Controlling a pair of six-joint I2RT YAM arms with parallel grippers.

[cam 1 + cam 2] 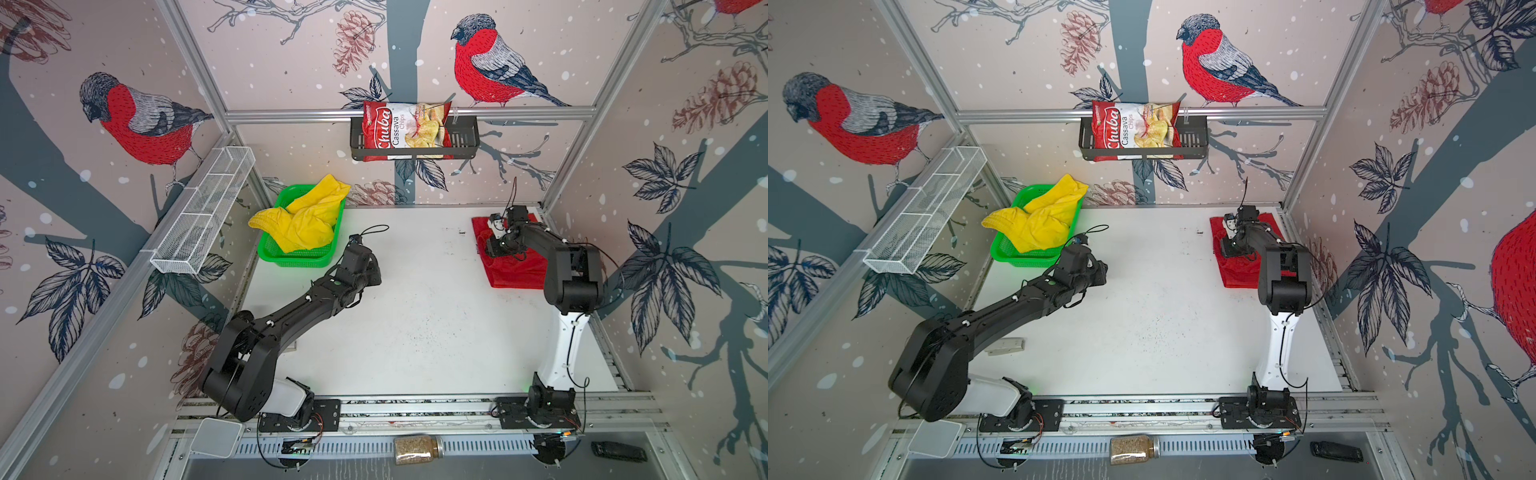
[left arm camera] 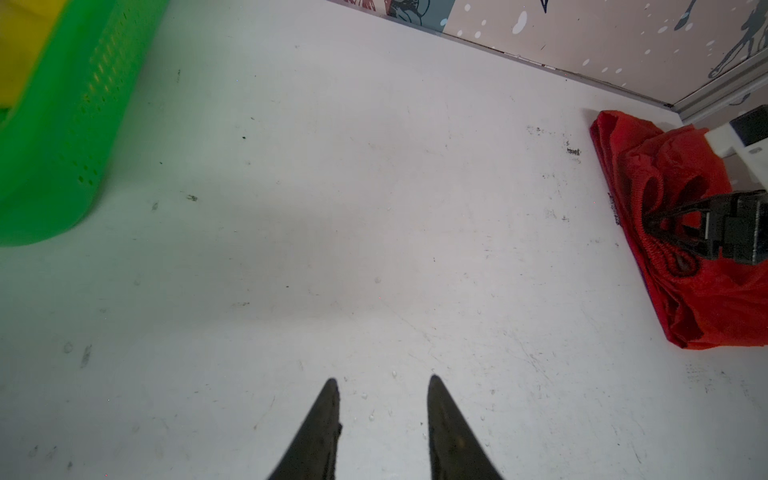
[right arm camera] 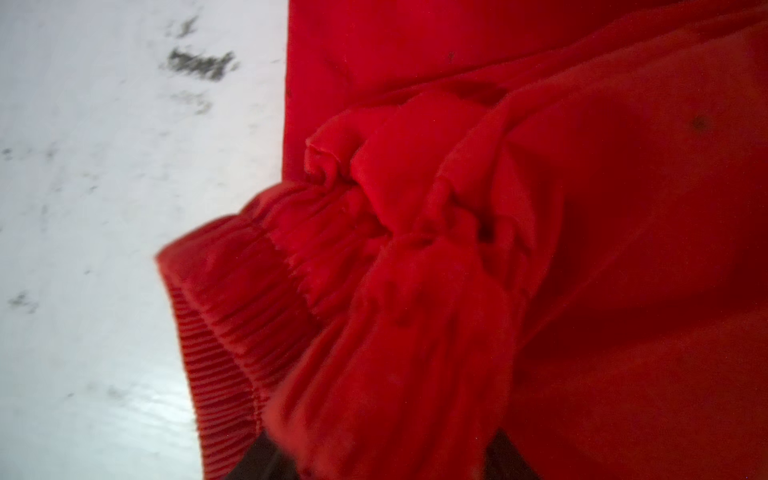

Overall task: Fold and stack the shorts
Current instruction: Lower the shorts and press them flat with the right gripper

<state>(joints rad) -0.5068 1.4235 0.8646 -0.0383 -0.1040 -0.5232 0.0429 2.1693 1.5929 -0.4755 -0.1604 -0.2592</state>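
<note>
red shorts (image 1: pixel 515 270) lay mostly folded at far right corner of tabletop (image 1: pixel 415 311), close to back and side walls. right gripper (image 2: pixel 654 226) pinched bunch of red cloth near stretchy waist. left gripper (image 2: pixel 382 380) was partly open, held nothing, hung over bare tabletop near green basket (image 1: pixel 291 257). yellow shorts (image 1: pixel 303 216) sat crumpled in basket, spilling over rim, not folded yet. guess: about half done; yellow pair and stacking were left. middle of tabletop had lots of open room. corner by red pair was tight.
</note>
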